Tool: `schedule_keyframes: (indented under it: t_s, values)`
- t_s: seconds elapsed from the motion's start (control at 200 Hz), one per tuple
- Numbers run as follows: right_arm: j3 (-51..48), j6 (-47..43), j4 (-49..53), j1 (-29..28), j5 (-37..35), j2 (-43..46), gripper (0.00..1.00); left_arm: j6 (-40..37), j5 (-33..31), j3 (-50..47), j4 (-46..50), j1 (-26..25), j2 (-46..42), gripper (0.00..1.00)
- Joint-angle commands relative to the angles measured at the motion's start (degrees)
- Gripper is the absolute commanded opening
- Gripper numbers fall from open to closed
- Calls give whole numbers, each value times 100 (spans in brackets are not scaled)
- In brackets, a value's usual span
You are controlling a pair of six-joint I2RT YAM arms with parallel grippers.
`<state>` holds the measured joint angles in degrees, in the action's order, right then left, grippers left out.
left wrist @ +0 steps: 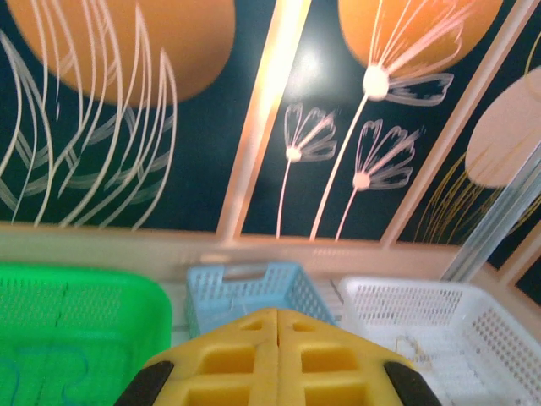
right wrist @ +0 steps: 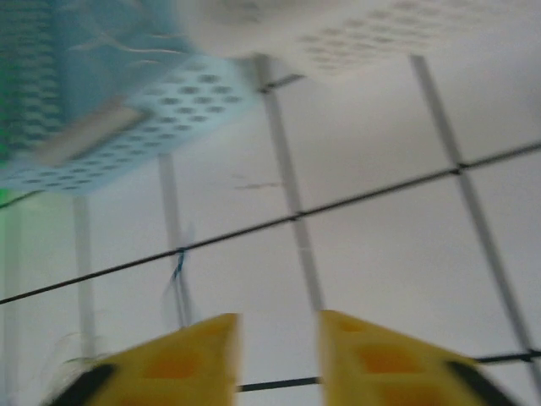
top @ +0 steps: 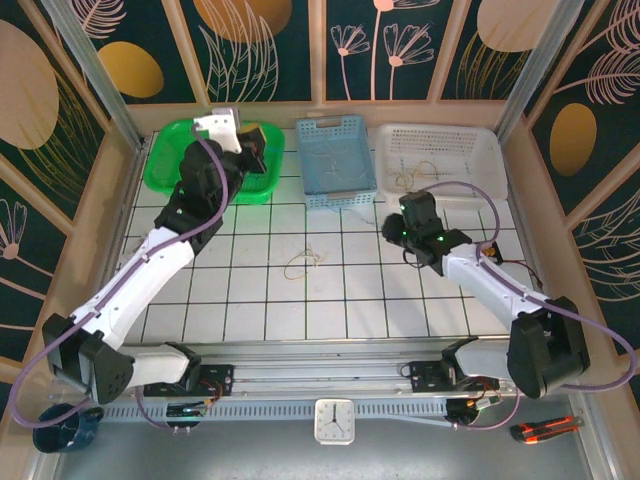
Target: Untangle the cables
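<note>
Cables show in several spots in the top view: a yellowish-tan cable (top: 303,262) lies in a loose little loop on the white tiled table (top: 250,300), near its middle, and a second thin tan cable (top: 420,172) rests inside the white basket (top: 480,150) at about 1 o'clock from the first. In the left wrist view that second cable (left wrist: 407,345) is a faint strand on the white basket's (left wrist: 473,338) mesh floor. A blue basket (top: 335,130) stands at 12 o'clock from the table cable, and a green basket (top: 170,170) sits at 10 o'clock, both along the far edge of the table. The left gripper (top: 262,150) hangs over the right side of the green basket, well apart from both of these cables; in its own camera the left gripper (left wrist: 277,326) has its yellow fingers (left wrist: 228,355) pressed flat together with nothing seen between them, aimed toward the painted back wall (left wrist: 169,169), with the green basket (left wrist: 68,338) at 9 o'clock and the blue basket (left wrist: 245,292) just above the tips. The right gripper (top: 392,228) sits at about 3 o'clock from the table cable, apart from it. Its wrist view is blurred, yet the right gripper (right wrist: 278,334) shows its fingers (right wrist: 190,359) parted by a modest gap, empty, over bare tile, with the blue basket (right wrist: 127,118) at 11 o'clock.
</note>
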<state>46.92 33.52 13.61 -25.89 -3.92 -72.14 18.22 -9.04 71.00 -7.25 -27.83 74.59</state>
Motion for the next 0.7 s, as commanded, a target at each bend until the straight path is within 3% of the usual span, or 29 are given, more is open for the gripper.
schedule_keyframes:
  t_s: [0.0,0.08,0.32,0.696]
  values:
    - [494,36,-545,-154,883,77,59,-491,-62,701,35,99,251,0]
    - [683,84,-615,-167,1104,90,64,-712,-187,1248,218,230,538,0]
    - [807,78,-526,-147,1260,192,67,-1108,-515,2460,477,861,1453,0]
    - [480,-107,-90,20,1281,515,68,-1075,-780,3418,311,1802,2857,0]
